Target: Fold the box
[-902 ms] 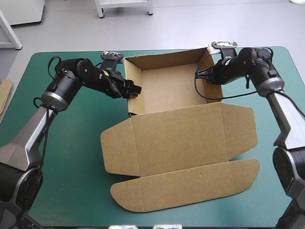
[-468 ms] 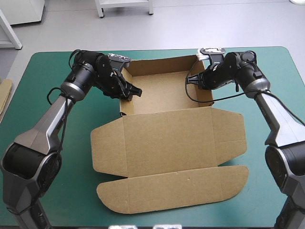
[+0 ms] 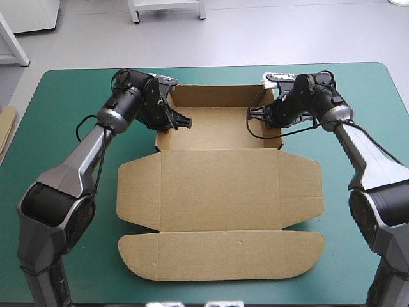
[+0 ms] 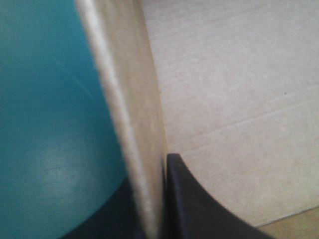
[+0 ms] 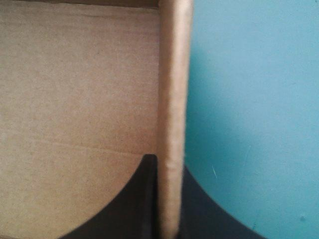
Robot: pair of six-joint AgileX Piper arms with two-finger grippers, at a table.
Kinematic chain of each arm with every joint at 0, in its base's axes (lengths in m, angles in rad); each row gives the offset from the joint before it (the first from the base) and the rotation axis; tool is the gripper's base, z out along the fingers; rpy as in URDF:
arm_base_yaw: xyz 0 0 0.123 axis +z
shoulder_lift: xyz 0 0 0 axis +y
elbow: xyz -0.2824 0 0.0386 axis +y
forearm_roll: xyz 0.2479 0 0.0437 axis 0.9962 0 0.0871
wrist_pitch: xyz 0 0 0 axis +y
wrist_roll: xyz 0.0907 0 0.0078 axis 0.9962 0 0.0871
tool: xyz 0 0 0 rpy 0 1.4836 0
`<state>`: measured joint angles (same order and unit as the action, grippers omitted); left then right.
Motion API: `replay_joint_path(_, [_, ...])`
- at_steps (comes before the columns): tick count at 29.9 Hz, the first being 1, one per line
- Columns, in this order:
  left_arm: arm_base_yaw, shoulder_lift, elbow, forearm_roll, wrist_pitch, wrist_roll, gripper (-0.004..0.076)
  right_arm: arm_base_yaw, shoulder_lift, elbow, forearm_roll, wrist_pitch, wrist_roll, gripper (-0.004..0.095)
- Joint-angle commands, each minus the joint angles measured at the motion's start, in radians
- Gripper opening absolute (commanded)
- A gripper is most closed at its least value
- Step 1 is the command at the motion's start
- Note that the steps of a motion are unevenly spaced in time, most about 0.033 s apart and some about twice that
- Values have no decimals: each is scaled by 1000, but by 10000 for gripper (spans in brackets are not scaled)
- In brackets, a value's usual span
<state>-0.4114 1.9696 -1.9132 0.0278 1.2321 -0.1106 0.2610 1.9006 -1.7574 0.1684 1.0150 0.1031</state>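
Teal-green table [image 3: 64,128]: box [image 3: 217,125] an open tray, lid [image 3: 217,192] flat; left gripper [image 3: 174,121] clamps left wall [image 3: 159,135], right gripper [image 3: 267,116] clamps right wall [image 3: 280,139].

No text, label, brand, number or sign can be read on the box [image 3: 217,192] or elsewhere.

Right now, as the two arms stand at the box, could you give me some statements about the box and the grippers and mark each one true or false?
1. The left gripper is shut on the left side wall of the box. True.
2. The lid stands upright over the tray. False: it lies flat on the teal-green cover, on the near side of the tray.
3. The right gripper hangs open and holds nothing. False: it is shut on the right side wall.
4. The far wall is raised. True.
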Motion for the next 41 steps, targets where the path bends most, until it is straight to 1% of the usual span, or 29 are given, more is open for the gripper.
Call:
replay_joint_path(1, [-6,-15,-31,-2,52,48,-8,5,-51,-28,-37,-33,-37,-11])
replay_joint_path(4, [-7,15,-31,-4,43,48,-8,16,-51,-28,-86,-33,-25,-9])
replay_joint_path(9, [-7,44,-31,-4,13,48,-8,16,-22,-28,-70,-27,-23,-9])
replay_joint_path(17, [-7,68,-29,15,-6,48,-9,16,36,-28,-72,-13,-23,-7])
replay_joint_path(25, [-7,103,-27,6,-2,48,-8,16,64,-28,-78,-4,-26,-7])
replay_joint_path(34, [-7,101,-29,13,-31,48,-8,16,63,-30,-82,-10,-34,-5])
replay_joint_path(36, [-7,96,-29,13,-46,48,4,16,61,-32,-93,-10,-34,18])
replay_joint_path(38, [-7,87,-29,13,-57,48,53,16,57,-34,-109,-12,-34,100])
replay_joint_path(39, [-7,83,-29,13,-61,48,90,16,52,-39,-111,-12,-34,161])
replay_joint_path(41, [-7,73,-29,15,-63,48,193,16,38,-41,-111,-14,-34,292])
